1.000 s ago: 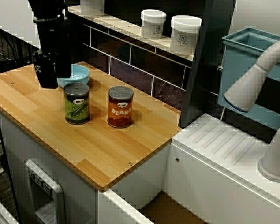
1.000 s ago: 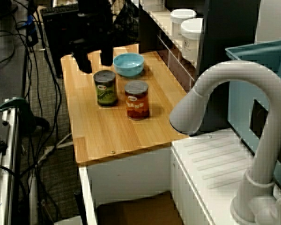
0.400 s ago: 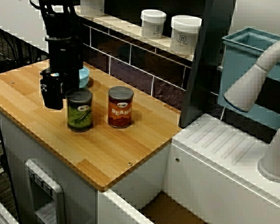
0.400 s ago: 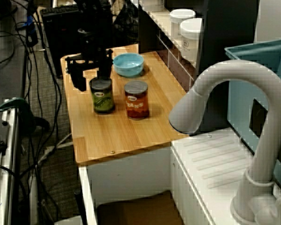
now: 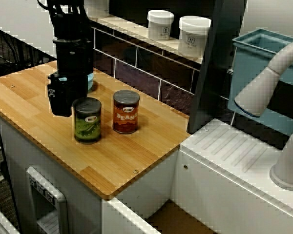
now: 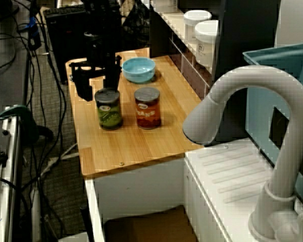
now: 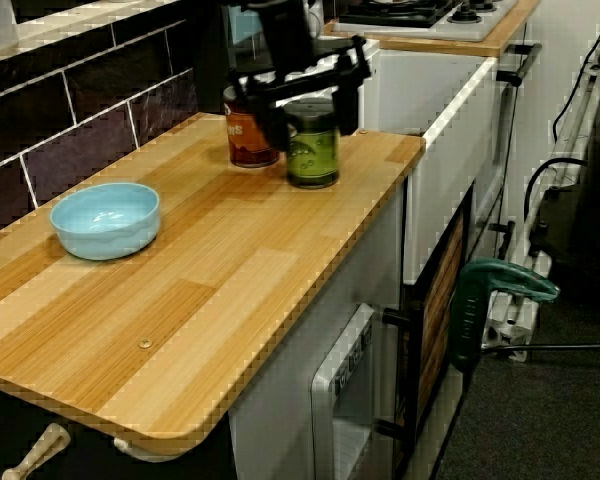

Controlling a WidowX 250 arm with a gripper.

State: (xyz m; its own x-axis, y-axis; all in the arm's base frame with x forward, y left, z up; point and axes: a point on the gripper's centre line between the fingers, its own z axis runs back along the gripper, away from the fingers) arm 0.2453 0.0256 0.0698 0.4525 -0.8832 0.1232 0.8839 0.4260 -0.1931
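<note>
Wooden counter carries everything. The black gripper stands low over it, jaws spread wide and pinching nothing. A blue bowl sits by the back edge. The green can stands upright just off the fingertips, toward the front edge; contact cannot be told. A red can stands just beside it, apart.

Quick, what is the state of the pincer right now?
Pincer: open, holding nothing; the green can stands right beside it.
</note>
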